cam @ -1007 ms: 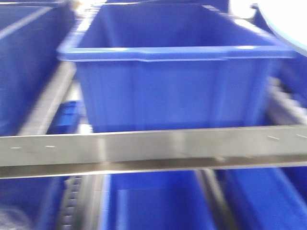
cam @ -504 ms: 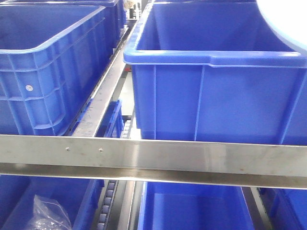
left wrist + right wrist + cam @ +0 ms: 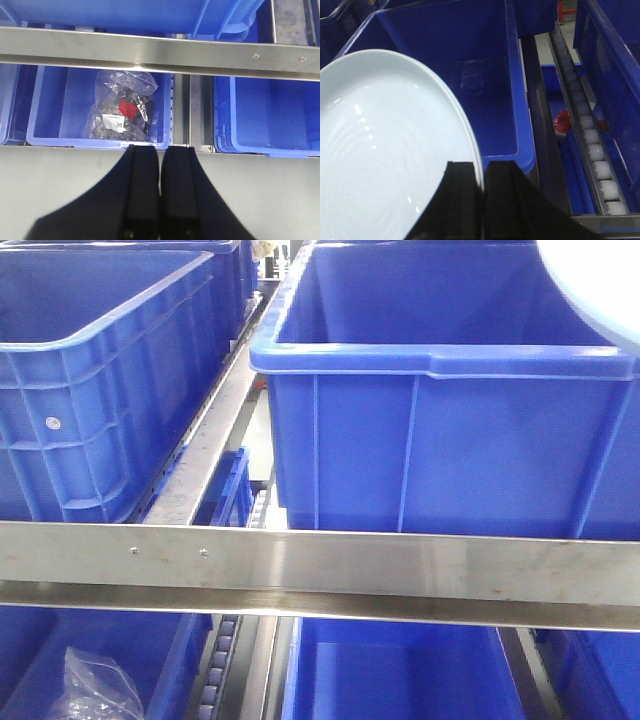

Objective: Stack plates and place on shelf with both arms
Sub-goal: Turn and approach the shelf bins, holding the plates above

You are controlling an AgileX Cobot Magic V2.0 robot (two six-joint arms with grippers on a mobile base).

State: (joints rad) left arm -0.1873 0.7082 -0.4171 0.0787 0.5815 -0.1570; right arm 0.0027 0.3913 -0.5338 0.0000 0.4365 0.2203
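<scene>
Holding the plates [image 3: 390, 150] by the rim, my right gripper [image 3: 482, 175] has its jaws pinching them above a blue crate [image 3: 485, 85]. My left gripper [image 3: 160, 155] hangs empty, jaws pressed together, below the shelf [image 3: 400, 570] rail, so the right arm is nearer.

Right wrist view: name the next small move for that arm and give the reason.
Probably ease the plates forward and down into the blue crate. The right gripper pinches their rim, the stack hangs above the crate's open mouth, and nothing shows inside to block them.
</scene>
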